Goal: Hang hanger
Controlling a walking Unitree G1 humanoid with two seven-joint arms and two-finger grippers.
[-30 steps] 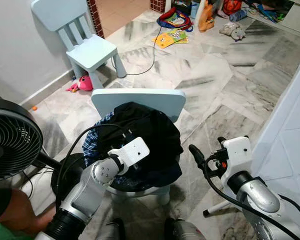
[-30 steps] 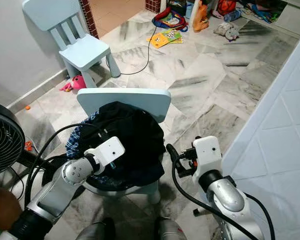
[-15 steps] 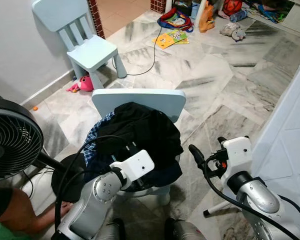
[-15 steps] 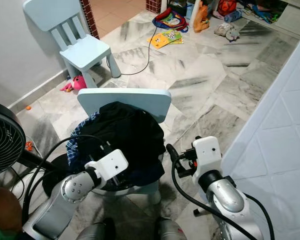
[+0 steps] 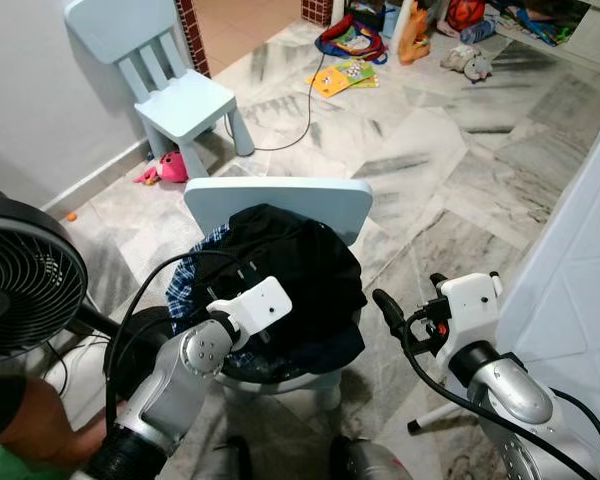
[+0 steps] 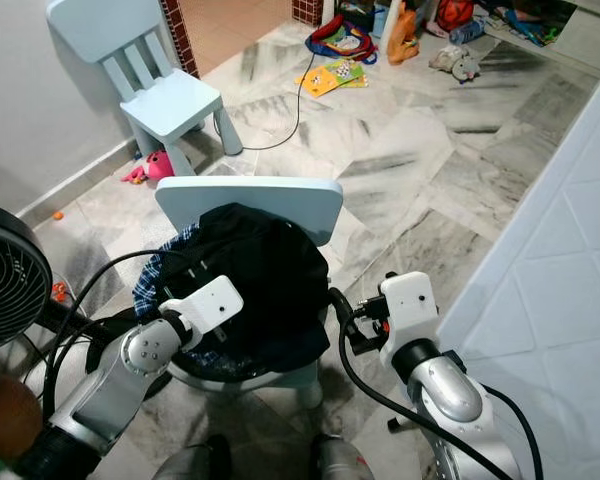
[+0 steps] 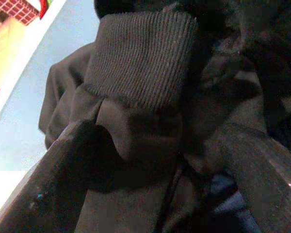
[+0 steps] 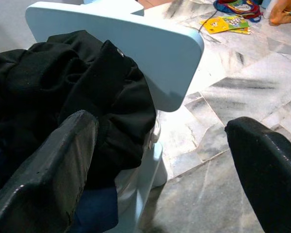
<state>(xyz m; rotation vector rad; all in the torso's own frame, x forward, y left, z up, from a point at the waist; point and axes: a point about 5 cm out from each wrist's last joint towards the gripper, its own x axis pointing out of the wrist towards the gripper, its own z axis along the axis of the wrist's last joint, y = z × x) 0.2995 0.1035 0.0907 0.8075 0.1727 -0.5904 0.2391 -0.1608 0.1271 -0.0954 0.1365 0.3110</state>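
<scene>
A heap of dark clothes, black jacket over blue checked cloth, lies on a small light-blue chair right in front of me. My left gripper is held over the heap, open, with a ribbed black cuff lying between its spread fingers. The white wrist block hides those fingers from the head camera. My right gripper hovers open just right of the chair seat, apart from the clothes. I cannot pick out a hanger in the heap.
A black fan stands close on the left, with a person's arm below it. A second blue chair, a pink toy, a floor cable and books lie farther off. A white panel borders the right.
My left arm dipped toward the chair's front edge, then rose back onto the clothes. My right gripper has edged slightly left, toward the chair.
</scene>
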